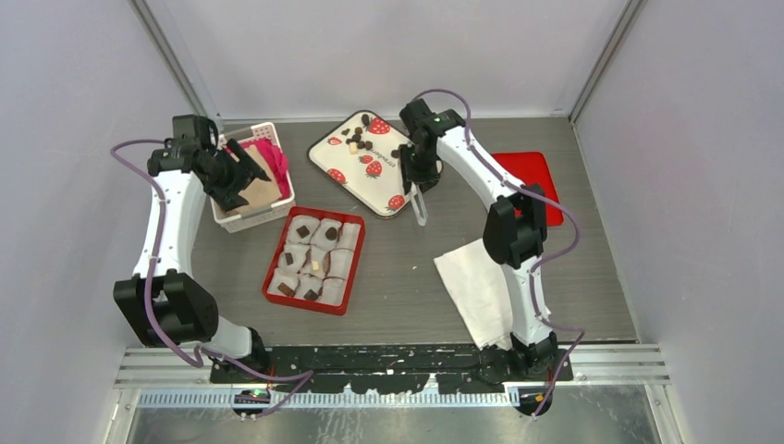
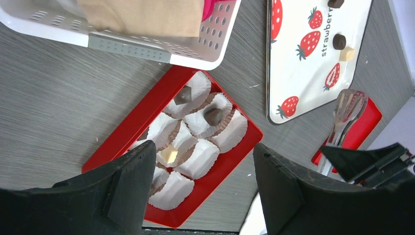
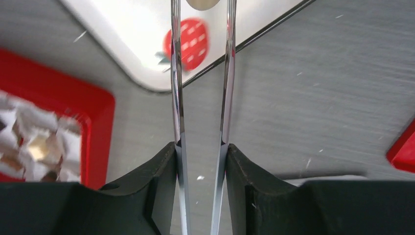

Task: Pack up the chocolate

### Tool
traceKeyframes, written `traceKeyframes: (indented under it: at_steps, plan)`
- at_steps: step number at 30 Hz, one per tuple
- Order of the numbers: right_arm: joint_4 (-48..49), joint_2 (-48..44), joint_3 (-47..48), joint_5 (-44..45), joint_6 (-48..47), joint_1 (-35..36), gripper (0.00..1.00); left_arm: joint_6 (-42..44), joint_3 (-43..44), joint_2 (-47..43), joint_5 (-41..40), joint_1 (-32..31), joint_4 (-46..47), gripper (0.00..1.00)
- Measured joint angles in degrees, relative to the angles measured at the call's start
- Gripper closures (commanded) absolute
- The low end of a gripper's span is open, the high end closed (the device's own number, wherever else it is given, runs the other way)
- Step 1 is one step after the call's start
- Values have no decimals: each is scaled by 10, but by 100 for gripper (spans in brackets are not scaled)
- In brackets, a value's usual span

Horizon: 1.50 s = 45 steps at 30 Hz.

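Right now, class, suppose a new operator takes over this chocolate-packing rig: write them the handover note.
Left gripper: fingers open, empty, hovering.
Right gripper: fingers shut on thin metal tongs, tips over the white strawberry-printed tray.
Done: several small brown and cream chocolate pieces sit in white crinkled paper cups in the red rectangular box.
Left: some cups are empty; more pieces lie on the tray. Whether the tongs carry one is unclear.

Bright, even light, soft shadows.
Top view crisp; at the right wrist the tongs (image 3: pixel 176 98) glint, and the red box (image 3: pixel 95 110) and strawberry (image 3: pixel 193 44) behind them blur.
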Motion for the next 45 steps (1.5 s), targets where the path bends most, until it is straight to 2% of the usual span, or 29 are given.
traceKeyframes:
  at_steps: [10,17,45]
  plan:
    - [-1,-102,-89,-31,-11,143,99,0,-10,-11,7,0,1,27]
    - [-2,-116,-128,-46,-10,236,99,1,-18,-20,10,0,3,26]
    - [10,-79,-153,-46,-22,238,93,0,-28,-41,10,0,4,26]
